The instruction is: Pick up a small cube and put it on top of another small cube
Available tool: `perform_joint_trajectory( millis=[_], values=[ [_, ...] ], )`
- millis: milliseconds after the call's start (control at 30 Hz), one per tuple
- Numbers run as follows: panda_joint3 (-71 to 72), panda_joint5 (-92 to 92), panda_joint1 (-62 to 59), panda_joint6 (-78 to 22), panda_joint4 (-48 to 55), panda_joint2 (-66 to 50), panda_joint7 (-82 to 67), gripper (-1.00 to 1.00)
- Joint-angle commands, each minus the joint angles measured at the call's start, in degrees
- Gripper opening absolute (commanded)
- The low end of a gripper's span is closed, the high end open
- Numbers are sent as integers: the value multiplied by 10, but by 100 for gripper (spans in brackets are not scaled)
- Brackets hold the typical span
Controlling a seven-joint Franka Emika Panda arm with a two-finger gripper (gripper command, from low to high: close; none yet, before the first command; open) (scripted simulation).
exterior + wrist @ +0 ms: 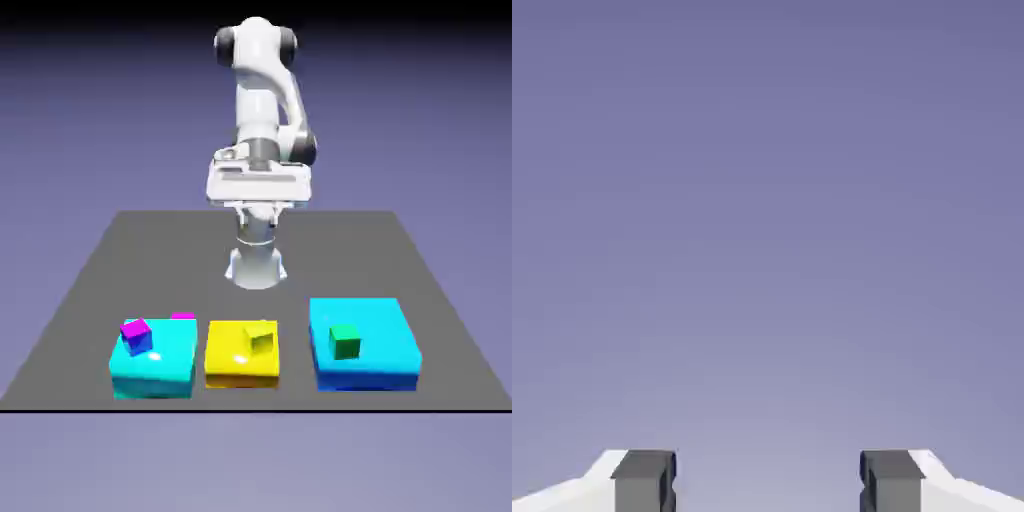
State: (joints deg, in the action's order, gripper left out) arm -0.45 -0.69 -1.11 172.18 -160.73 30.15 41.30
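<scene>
The small cube is plain magenta and lies on the grey table just behind the left cyan block, which hides most of it. On that block's top, near its left back corner, stands another small cube with a magenta top and blue sides. My gripper hangs high above the table's far half, well away from both cubes. In the hand view the gripper is open: its grey fingertips stand wide apart with only the blue-violet backdrop between them.
A flat yellow block carrying a small yellow cube sits in the front middle. At the exterior view's right, a larger cyan-blue block bears a green cube. The table's front edge runs just before the blocks.
</scene>
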Motion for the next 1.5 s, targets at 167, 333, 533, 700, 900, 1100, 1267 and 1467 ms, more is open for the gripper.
perform_joint_trajectory(
  millis=[167,333,533,700,900,1100,1267,1467],
  values=[
    [-22,-34,-90,-91,13,-125,-58,0],
    [-41,-63,-164,-167,25,-228,-105,0],
    [-60,-91,-231,-203,36,-353,-145,0],
    [-66,-101,-231,-105,40,-455,-136,0],
    [-61,-93,-231,-185,37,-372,-144,-100],
    [-43,-65,-246,-256,54,-308,-128,-100],
    [-32,60,-341,-377,144,-377,-69,-100],
    [-29,204,-434,-524,259,-455,-6,-100]
  ],
)
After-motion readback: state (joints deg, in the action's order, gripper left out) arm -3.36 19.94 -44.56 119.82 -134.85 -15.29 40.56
